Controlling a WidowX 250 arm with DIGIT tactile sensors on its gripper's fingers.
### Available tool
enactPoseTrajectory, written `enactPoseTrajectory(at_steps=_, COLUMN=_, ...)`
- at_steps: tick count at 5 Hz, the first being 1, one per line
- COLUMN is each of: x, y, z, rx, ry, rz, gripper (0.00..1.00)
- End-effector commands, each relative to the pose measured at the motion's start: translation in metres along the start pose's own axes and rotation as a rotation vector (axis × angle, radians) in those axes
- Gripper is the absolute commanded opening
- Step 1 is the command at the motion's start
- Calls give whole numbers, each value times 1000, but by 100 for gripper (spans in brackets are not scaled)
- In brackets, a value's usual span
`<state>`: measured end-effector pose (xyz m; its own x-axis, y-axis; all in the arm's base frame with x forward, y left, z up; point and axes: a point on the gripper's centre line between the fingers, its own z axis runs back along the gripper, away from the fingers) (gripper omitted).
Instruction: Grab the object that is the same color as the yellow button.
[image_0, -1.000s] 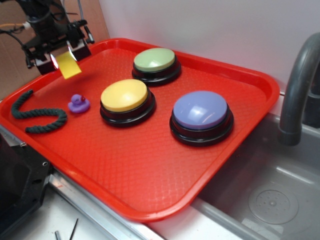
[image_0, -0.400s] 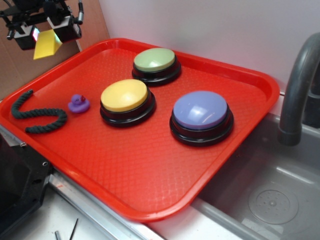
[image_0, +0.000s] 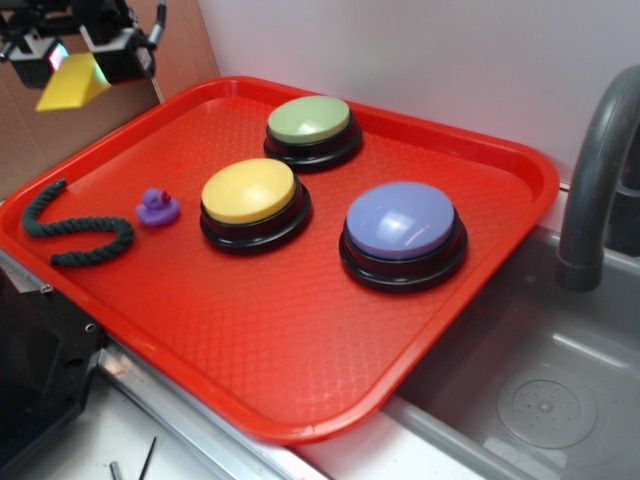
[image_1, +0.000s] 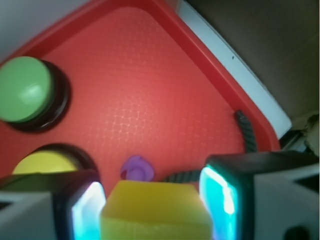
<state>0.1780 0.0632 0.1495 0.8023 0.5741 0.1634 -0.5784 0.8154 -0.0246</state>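
3 buttons, 1 duck (image_0: 157, 208), 1 rope (image_0: 75, 232) on tray (image_0: 300, 330). Gripper (image_0: 72, 62) jaws closed on 1 yellow block (image_0: 72, 84), held above tray w/o touching.

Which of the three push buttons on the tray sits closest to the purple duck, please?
The yellow button, right beside the purple duck; the green button and purple-blue button sit farther away.

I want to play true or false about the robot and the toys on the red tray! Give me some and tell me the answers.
1. The end effector holds the yellow wedge up above the tray. True.
2. The purple duck sits on the green button. False: it sits on the tray beside the yellow button.
3. The rope lies on the tray. True.
4. The purple-blue button is in the sink. False: it is on the tray.
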Motion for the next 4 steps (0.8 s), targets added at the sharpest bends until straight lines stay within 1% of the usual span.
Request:
enactPoseTrajectory(at_steps=1, x=0, y=-10, z=62, rx=-83, ry=-92, rz=-92, gripper=0)
enactPoseTrajectory(at_steps=2, x=-5, y=-36, z=78, rx=-116, ry=-105, rz=-173, gripper=0)
enactPoseTrajectory(at_steps=3, x=-10, y=-45, z=85, rx=-124, ry=-114, rz=-201, gripper=0)
enactPoseTrajectory(at_steps=4, x=-19, y=-59, z=89, rx=-154, ry=-103, rz=-257, gripper=0)
